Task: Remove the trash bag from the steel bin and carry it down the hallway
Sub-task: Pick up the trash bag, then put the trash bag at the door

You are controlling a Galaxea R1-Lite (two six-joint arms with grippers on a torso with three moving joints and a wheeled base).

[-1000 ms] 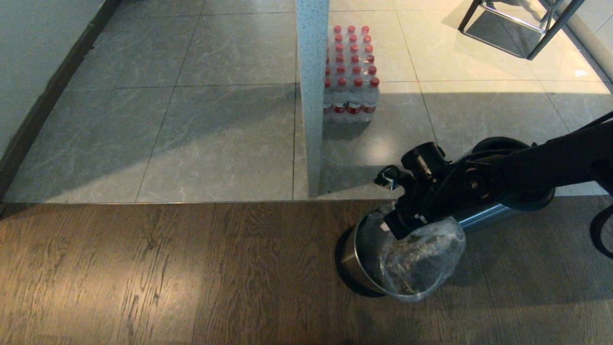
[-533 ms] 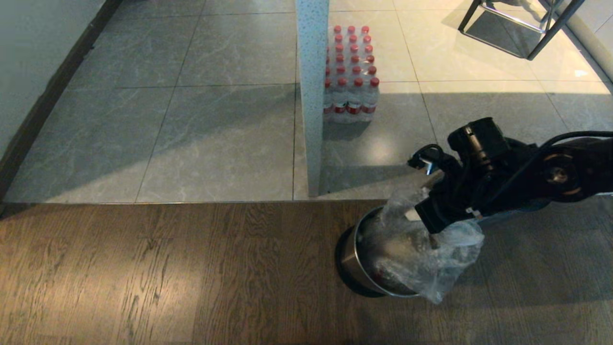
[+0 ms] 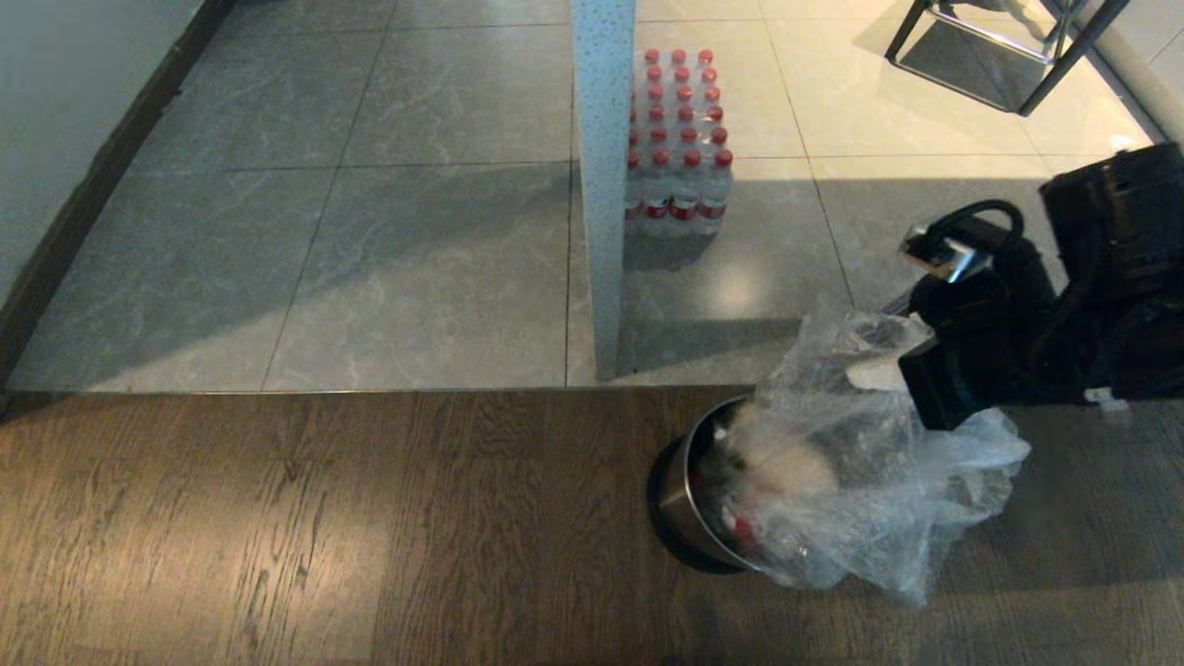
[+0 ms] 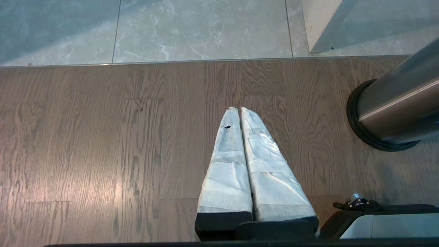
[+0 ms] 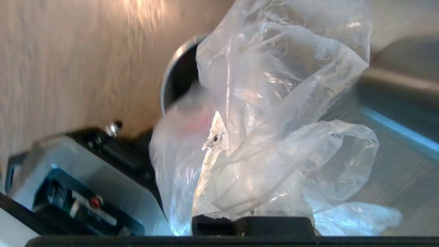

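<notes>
Spanning the head view, dark wood-plank floor (image 3: 324, 518) meets grey tile (image 3: 416, 231). Trash bag (image 3: 860, 481) is half out of the steel bin (image 3: 680, 490), bunched in the right gripper (image 3: 902, 375), fingers clenched on the plastic. Only the left wrist view shows the left gripper (image 4: 240, 113), fingers (image 4: 226, 164) pressed together, empty, over the planks beside the bin's black base.

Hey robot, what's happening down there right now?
Right tool shut on trash bag, bag half out of steel bin. Left tool shut, idle above wood floor. Nothing blocking.
</notes>
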